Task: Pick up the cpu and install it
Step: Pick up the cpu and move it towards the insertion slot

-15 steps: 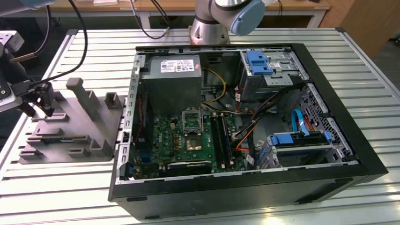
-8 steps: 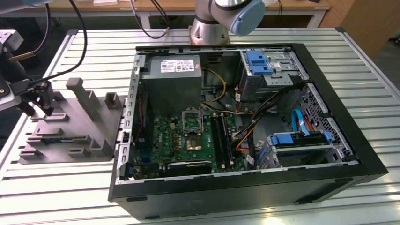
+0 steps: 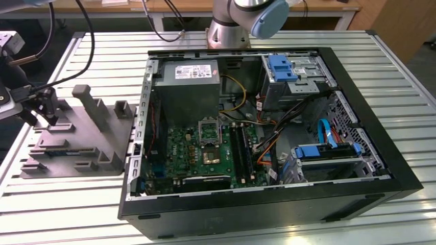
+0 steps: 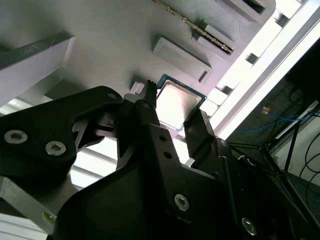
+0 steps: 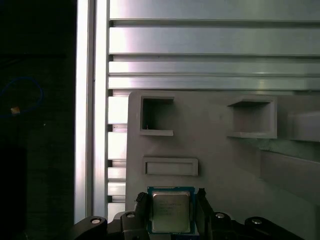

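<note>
I see the grey tray sitting near the counter edge at the exterior view's left, and the cpu is held flat above it, close to the tray's edge, silvery top facing up. It is square, so I read no long axis; its sides run parallel to the tray's edge. My tool is narrow, closed on the cpu's two opposite sides. The open computer case fills the counter's middle, holding the green motherboard with its socket.
</note>
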Controlling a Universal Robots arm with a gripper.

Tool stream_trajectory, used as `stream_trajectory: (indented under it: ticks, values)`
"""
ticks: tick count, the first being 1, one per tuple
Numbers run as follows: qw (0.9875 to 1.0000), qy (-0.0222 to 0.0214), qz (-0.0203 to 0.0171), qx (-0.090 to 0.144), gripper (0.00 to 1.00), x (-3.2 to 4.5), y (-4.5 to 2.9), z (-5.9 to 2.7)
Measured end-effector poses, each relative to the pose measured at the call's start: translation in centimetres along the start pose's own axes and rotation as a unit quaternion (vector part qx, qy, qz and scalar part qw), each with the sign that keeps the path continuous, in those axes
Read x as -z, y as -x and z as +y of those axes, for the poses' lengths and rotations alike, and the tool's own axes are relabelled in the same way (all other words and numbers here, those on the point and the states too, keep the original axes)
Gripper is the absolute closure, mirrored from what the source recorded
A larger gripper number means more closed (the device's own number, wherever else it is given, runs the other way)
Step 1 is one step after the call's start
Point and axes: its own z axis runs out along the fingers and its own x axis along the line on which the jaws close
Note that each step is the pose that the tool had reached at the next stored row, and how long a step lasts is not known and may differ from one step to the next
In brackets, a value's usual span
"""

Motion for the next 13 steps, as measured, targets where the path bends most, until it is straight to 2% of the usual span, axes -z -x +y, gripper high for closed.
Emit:
stream_trajectory:
  ticks: [13]
  values:
    - [1.0, 0.0, 0.0, 0.0, 0.53, 0.5, 0.0, 0.02]
